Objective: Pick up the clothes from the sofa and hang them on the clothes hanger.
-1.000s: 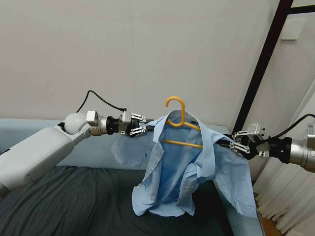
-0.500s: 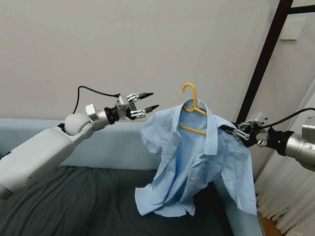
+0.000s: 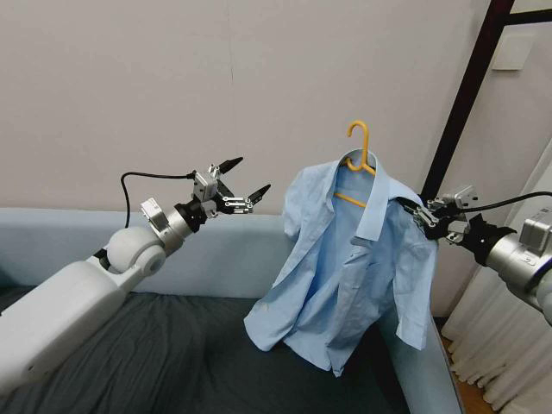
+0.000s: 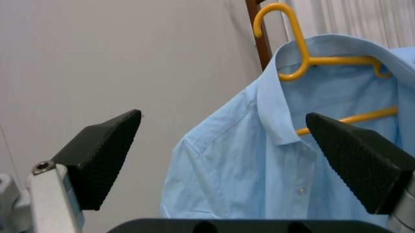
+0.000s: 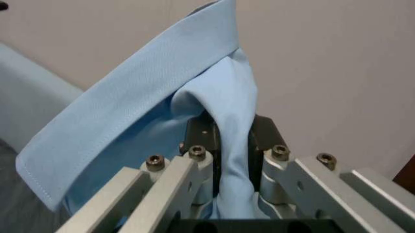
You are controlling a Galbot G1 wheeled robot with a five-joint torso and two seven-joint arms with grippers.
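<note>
Over the left end of the sofa (image 3: 172,345) the left arm slants up and inward, wrist lifted toward the wall (image 3: 129,86); the left gripper (image 3: 246,176) hangs in open air, fingers splayed wide and holding nothing, well apart from the cloth; its wrist view looks between both pads straight at the collar. To its right the blue shirt (image 3: 345,259) is off the cushions and draped on the yellow hanger (image 4: 337,60), collar round the hook's neck, front unbuttoned, hem dangling above the seat; the hook stands free in the air, caught on nothing. Farther right the right arm comes in roughly level from the edge; the right gripper (image 3: 421,216) is pinched tight on a fold of the shirt at its shoulder, cloth squeezed between the pads in the wrist view; whether the hanger's arm lies inside that pinch I cannot tell. A dark post (image 3: 457,112) rises just behind. By my judgement, pick-up and dressing the hanger are done; hooking it onto a rail remains.
</note>
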